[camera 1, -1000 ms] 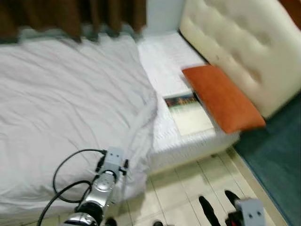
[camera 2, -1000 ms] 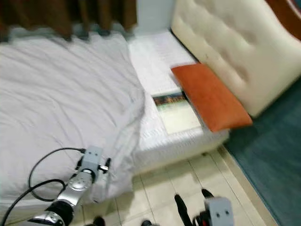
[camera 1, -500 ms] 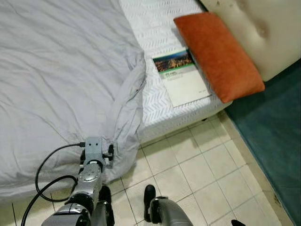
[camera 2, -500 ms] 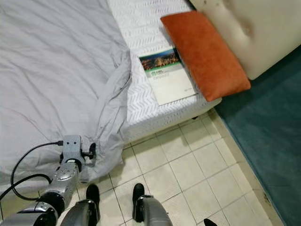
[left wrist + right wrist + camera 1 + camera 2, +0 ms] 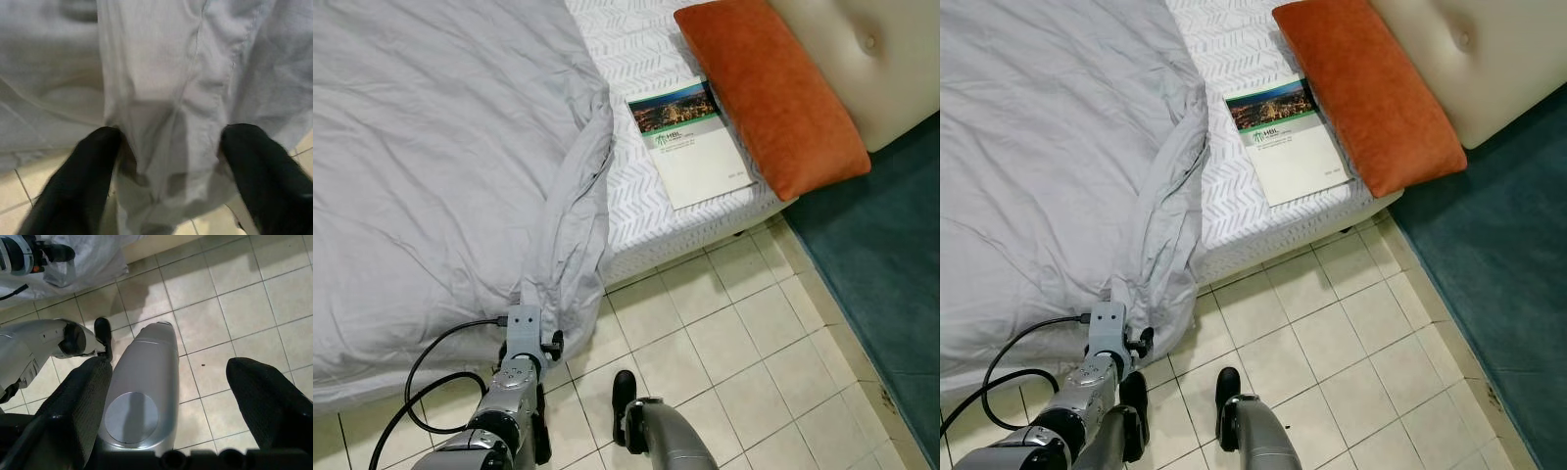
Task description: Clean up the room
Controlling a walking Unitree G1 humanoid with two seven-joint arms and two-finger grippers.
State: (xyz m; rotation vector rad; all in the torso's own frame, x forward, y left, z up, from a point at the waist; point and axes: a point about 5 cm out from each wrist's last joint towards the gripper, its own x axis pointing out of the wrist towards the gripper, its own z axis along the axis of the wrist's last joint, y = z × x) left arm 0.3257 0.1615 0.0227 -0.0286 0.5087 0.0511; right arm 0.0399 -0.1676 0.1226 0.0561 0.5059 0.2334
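A rumpled grey duvet (image 5: 440, 147) covers most of the bed, and one corner (image 5: 563, 284) hangs over the edge to the tiled floor. My left gripper (image 5: 171, 161) is open at that hanging corner, with the grey cloth bunched between its black fingers (image 5: 88, 166). The left wrist (image 5: 524, 338) sits just below the corner. A book with a city photo on its cover (image 5: 690, 142) lies on the bare white mattress (image 5: 636, 186), beside an orange pillow (image 5: 769, 93). My right gripper (image 5: 168, 372) hangs open, high over the tiles and above my own legs.
A cream padded headboard (image 5: 867, 49) stands behind the pillow. Teal carpet (image 5: 891, 274) runs along the right side, and beige floor tiles (image 5: 734, 333) lie between it and the bed. A black cable (image 5: 421, 382) loops from my left arm.
The head camera has tipped down and moved closer to the bed edge, so the whole scene has shifted. My left wrist stays at the duvet's hanging corner, now clearly lower.
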